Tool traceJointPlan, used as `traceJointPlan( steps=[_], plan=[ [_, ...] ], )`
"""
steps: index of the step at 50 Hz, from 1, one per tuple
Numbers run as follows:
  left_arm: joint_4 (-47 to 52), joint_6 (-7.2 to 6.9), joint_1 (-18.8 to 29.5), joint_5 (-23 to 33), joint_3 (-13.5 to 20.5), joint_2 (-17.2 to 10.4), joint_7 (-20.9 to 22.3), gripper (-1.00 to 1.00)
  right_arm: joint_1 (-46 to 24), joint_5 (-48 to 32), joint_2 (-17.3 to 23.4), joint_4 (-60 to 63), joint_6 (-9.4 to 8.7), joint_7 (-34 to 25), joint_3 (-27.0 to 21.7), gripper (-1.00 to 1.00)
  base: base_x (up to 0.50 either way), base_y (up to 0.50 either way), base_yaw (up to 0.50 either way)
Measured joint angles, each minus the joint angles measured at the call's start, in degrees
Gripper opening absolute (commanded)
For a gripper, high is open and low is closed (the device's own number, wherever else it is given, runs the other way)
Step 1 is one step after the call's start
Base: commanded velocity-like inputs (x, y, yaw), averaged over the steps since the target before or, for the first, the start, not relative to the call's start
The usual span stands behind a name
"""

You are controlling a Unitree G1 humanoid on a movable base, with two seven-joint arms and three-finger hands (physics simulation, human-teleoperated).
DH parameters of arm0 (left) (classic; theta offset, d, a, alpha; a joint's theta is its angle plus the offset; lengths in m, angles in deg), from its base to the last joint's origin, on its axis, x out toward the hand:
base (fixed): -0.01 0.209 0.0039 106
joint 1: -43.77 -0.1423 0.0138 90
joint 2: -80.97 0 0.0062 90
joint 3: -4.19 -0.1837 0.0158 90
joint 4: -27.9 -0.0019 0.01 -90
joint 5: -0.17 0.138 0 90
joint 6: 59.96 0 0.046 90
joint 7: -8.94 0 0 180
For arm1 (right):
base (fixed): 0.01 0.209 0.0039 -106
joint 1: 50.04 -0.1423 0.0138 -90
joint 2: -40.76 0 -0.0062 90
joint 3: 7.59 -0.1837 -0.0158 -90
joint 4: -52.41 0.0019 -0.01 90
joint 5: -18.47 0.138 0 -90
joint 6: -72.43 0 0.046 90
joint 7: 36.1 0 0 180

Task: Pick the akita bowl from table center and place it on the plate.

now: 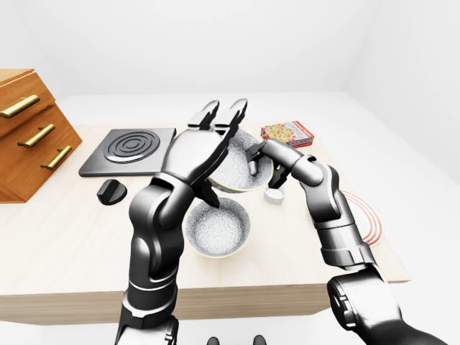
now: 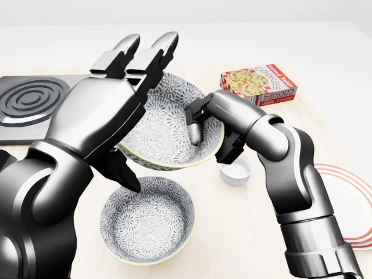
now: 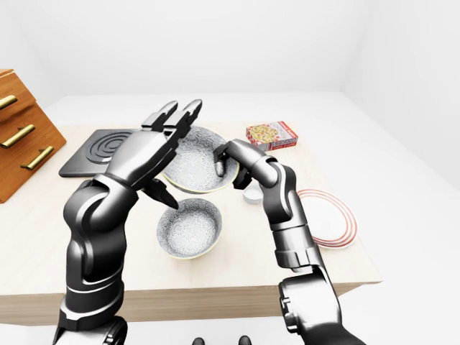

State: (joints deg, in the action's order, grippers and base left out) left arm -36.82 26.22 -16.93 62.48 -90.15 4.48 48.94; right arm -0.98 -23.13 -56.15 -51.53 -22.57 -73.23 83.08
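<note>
Centrally, right hand point(image 2: 221, 119) pinching akita bowl point(image 2: 168, 125) rim, box point(image 2: 258, 84) lettered COOKIES

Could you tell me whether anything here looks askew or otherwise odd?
Yes: the akita bowl looks tilted, its lower rim just above the second patterned bowl in the head view. Only the right hand pinches its rim; the left hand is open.

Head view close, downward; eye views wider, sharing table point(image 3: 244, 266).
</note>
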Motion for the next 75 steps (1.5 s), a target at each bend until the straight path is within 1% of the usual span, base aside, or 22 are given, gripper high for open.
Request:
traceJointPlan(
  steps=[3,4,9,15,24,28,33,42,50,63,75],
  plan=[
    [1.2,-1.09,-0.1,-0.4,0.1,-0.1,0.0,1.0,0.0,-0.1,0.2,-0.2,0.0,0.1,-0.1,-1.0,0.0,0.0,0.0],
    [1.6,-1.18,-0.2,-0.5,0.2,-0.2,0.0,1.0,0.0,-0.2,0.2,-0.4,0.0,0.2,-0.1,-1.0,0.0,0.0,0.0],
    [2.6,-1.18,-0.2,-1.6,0.9,-0.9,0.0,1.0,-0.1,-0.3,0.6,-1.3,0.0,0.6,-0.3,-1.0,0.0,0.0,0.0],
    [1.0,-1.18,0.4,-4.0,2.8,-2.3,0.0,1.0,-0.3,-0.5,1.2,-1.9,0.0,0.8,-0.6,-1.0,0.0,0.0,0.0],
    [-10.0,-1.18,4.3,-13.5,6.6,-6.5,0.0,1.0,-0.3,-1.2,2.5,-1.6,0.0,0.2,-1.2,-1.0,0.0,0.0,0.0],
    [-12.5,-1.18,4.9,-17.2,7.4,-7.9,0.0,1.0,-0.1,-1.5,3.1,-1.4,0.0,-0.1,-1.5,-1.0,0.0,0.0,0.0],
    [-13.3,-1.18,4.9,-20.9,7.9,-8.9,0.0,1.0,0.5,-1.9,4.0,-0.9,0.0,-0.4,-2.1,-1.0,0.0,0.0,0.0],
    [-12.1,-1.18,3.5,-24.8,7.9,-9.4,0.0,1.0,2.6,-2.2,6.0,1.9,0.0,-1.6,-3.5,-1.0,0.0,0.0,0.0],
    [-11.6,-1.18,2.3,-26.8,7.7,-9.4,0.0,1.0,7.5,-2.2,8.5,8.0,0.0,-2.9,-6.1,-1.0,0.0,0.0,0.0],
    [-11.8,-1.18,0.9,-28.4,7.5,-9.2,0.0,1.0,16.8,-0.5,13.1,15.9,0.0,-2.9,-12.8,-1.0,0.0,0.0,0.0],
    [-11.7,-1.18,0.0,-29.0,7.3,-9.0,0.0,1.0,22.1,0.9,15.7,17.9,0.0,-2.9,-17.3,-1.0,0.0,0.0,0.0]
  ],
)
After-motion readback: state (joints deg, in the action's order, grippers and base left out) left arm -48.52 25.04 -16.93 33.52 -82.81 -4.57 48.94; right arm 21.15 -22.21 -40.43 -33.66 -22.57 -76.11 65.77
